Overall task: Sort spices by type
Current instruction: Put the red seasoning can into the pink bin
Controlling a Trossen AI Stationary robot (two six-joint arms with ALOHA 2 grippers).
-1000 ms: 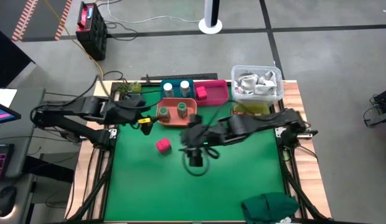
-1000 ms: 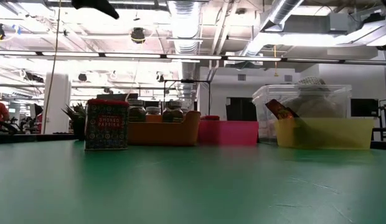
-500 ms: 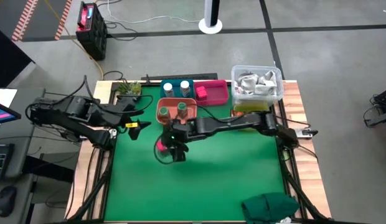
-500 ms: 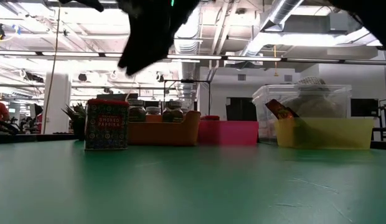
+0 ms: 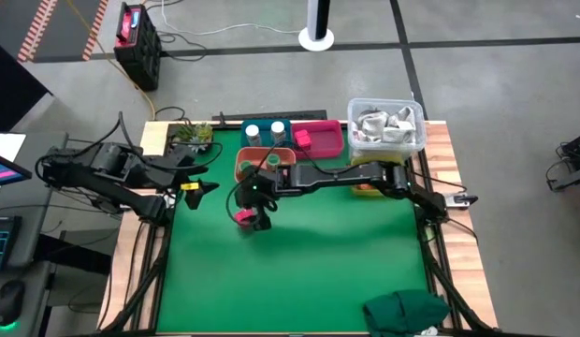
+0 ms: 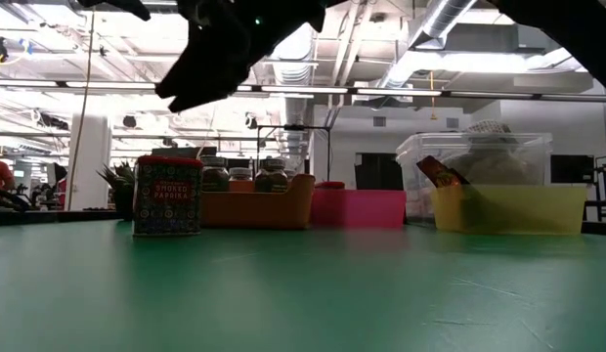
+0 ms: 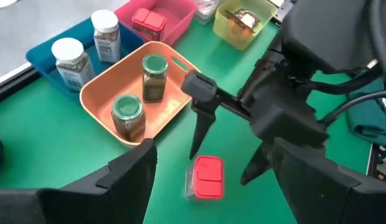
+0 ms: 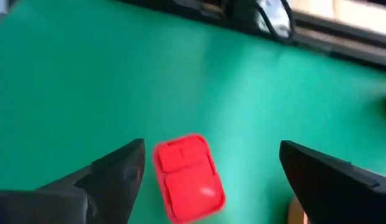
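A pink block lies flat on the green table, left of centre; in the low view it stands as a printed tin. My right gripper hovers over it, open, a finger on each side and clear of it, as the left wrist view shows. My left gripper waits open near the table's left edge. Two dark green jars stand in an orange tray. Two white-capped jars stand in a blue tray. A second pink block lies in a pink tray. Sachets sit in a yellow tray.
The trays line the table's far edge, with a clear bin of silver wrappers at the far right corner and a green sprig at the far left. A dark green cloth lies at the near right corner. My right arm spans the table's far middle.
My right gripper has swept from the table's centre toward the left and slightly toward the far edge, ending over the pink block, still open. My left arm has drawn back toward the table's left edge. The pink block has stayed in place.
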